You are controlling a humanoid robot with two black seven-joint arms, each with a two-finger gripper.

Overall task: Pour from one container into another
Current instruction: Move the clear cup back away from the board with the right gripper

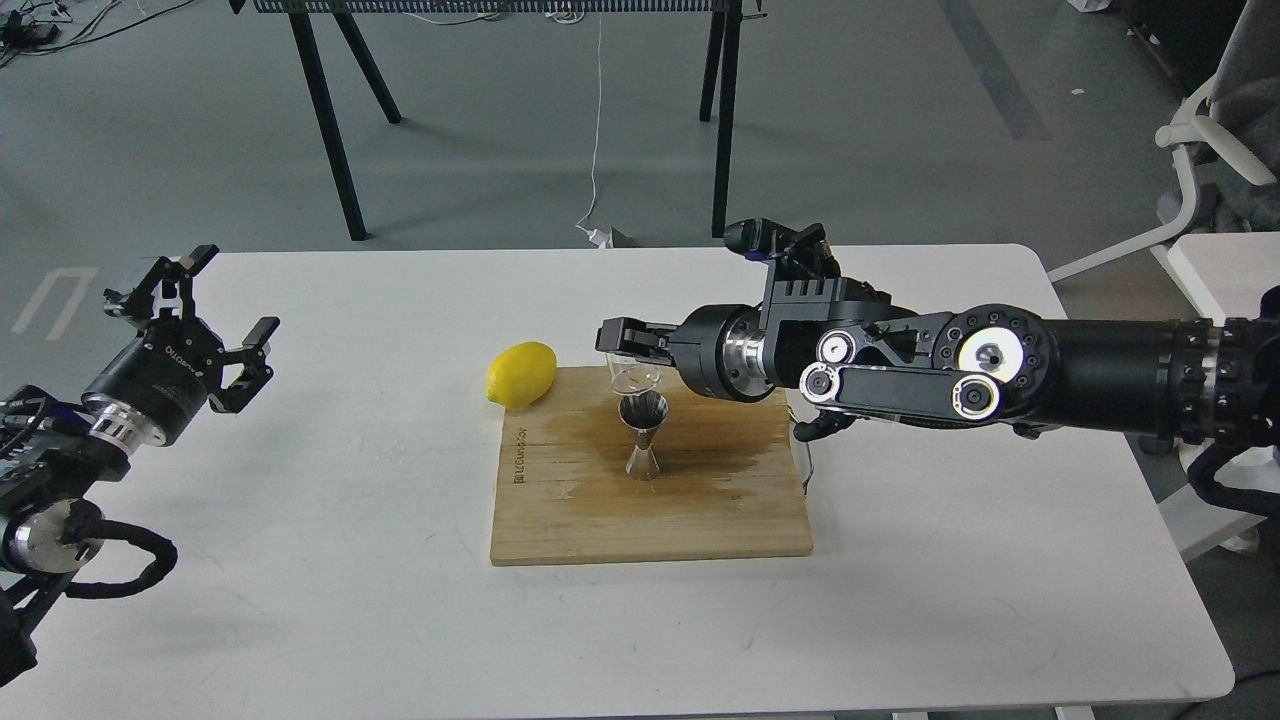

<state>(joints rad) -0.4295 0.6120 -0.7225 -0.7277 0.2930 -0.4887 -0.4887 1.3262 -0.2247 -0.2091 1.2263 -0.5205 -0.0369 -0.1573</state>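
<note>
My right gripper [622, 346] is shut on the tiny clear glass cup [631, 373], which it holds tilted just above and behind the jigger's mouth. The shiny steel jigger [643, 437] stands upright near the middle of the wooden board [650, 520], its upper cone looking dark inside. My left gripper [212, 320] hovers open over the table's far left side, holding nothing and well away from both containers.
A yellow lemon [521, 374] lies at the board's back left corner. A wet stain darkens the board around the jigger. The white table [350, 600] stretches around the board. A black stand and a white chair are behind and to the right.
</note>
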